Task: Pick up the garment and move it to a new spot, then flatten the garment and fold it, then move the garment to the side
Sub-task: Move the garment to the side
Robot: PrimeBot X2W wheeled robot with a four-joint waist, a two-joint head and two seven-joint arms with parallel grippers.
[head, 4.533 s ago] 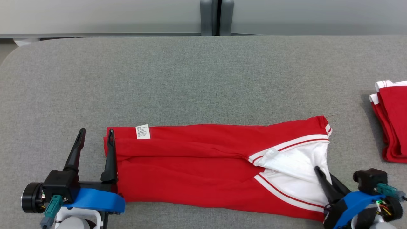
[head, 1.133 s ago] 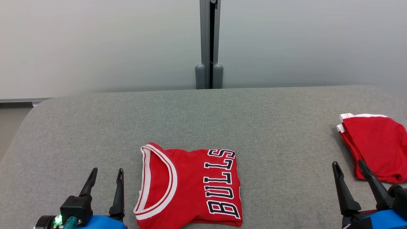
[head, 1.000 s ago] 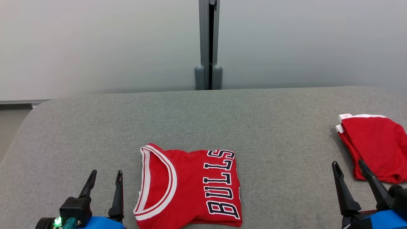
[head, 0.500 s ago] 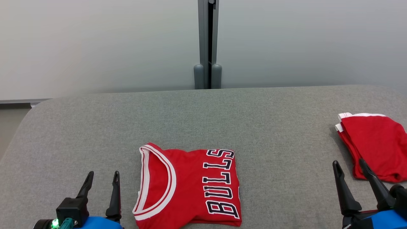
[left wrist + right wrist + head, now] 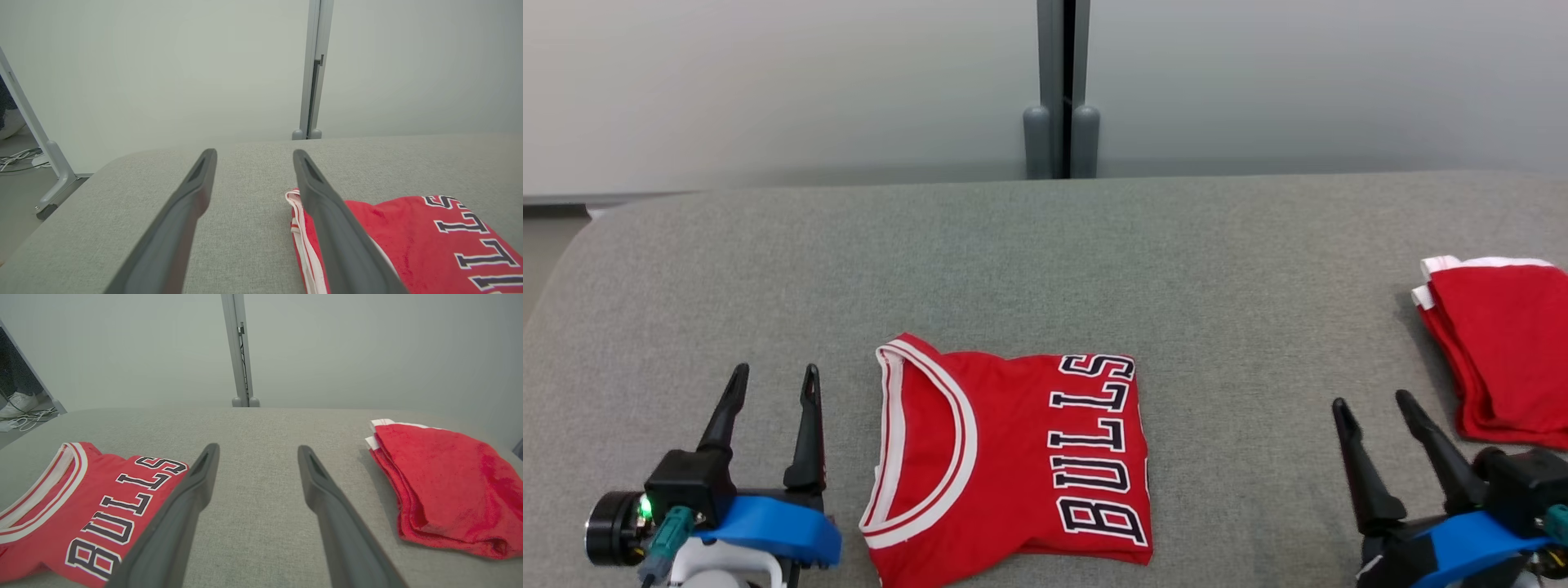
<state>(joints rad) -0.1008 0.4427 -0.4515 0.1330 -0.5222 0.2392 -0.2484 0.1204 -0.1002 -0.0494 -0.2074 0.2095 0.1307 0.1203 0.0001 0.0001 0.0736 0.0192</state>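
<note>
Left of jersey (image 5: 1009, 465): left gripper (image 5: 772, 384) jaws wide apart, empty. Right of jersey: right gripper (image 5: 1376, 408) likewise, touching nothing.

Folded red jersey (image 5: 1013, 465), lying flat

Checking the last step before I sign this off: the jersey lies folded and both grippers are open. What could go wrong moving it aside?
1. The jersey is loose layers; gripped at one edge only, the fold may fall open.
2. The left gripper stands close beside the collar; a sideways approach may push and crumple it.
3. The right gripper is near the stack; a swing there may knock it.
</note>
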